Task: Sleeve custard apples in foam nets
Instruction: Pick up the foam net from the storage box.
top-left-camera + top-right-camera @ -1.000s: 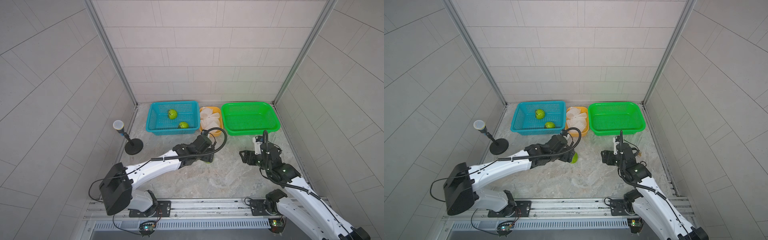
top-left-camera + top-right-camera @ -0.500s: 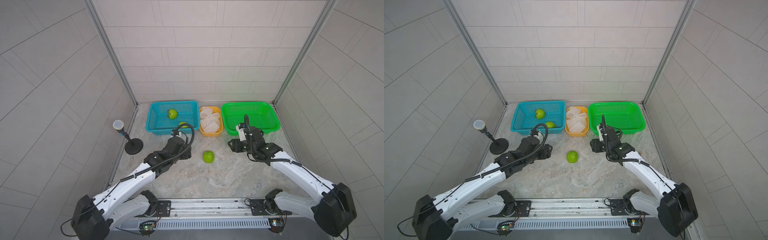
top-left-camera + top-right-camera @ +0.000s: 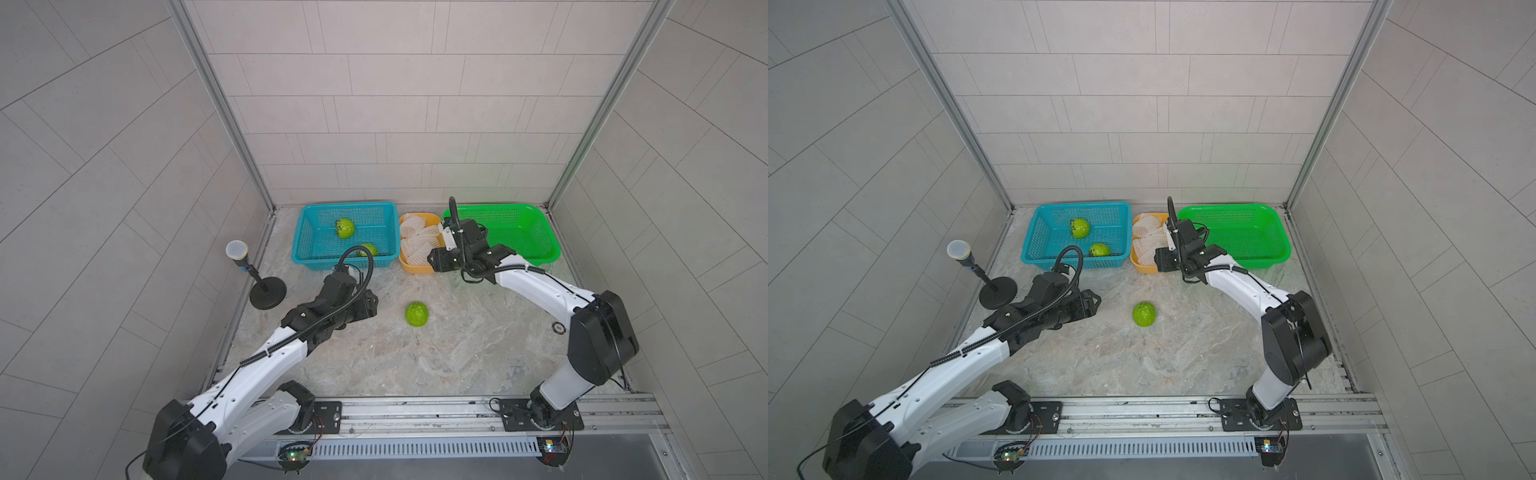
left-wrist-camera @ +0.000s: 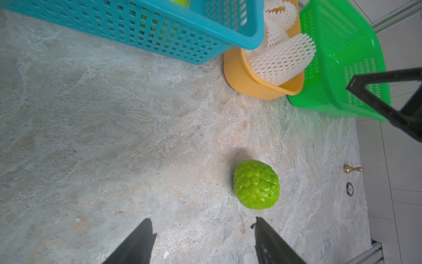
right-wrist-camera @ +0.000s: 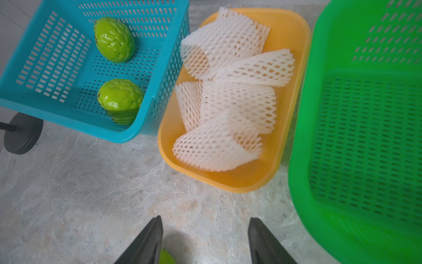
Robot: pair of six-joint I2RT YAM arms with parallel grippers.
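One custard apple [image 3: 417,314] [image 3: 1144,314] [image 4: 256,184] lies loose on the table's middle. Two more custard apples [image 3: 345,227] [image 5: 120,100] sit in the blue basket [image 3: 345,205]. White foam nets [image 3: 417,241] [image 5: 228,96] are piled in the orange tub [image 5: 239,182]. My left gripper [image 3: 372,306] [image 4: 203,226] is open and empty, a short way left of the loose fruit. My right gripper [image 3: 433,262] [image 5: 204,221] is open and empty, just above the table at the tub's near edge, its fingers pointing at the nets.
An empty green basket [image 3: 519,237] stands right of the tub at the back wall. A microphone on a black stand [image 3: 268,293] is at the table's left edge. A small brass piece [image 4: 352,169] and a round disc [image 3: 559,328] lie on the right side.
My left gripper has let go of the fruit in the middle and drawn back to the left. My right arm has swung forward from the near right to the orange tub.
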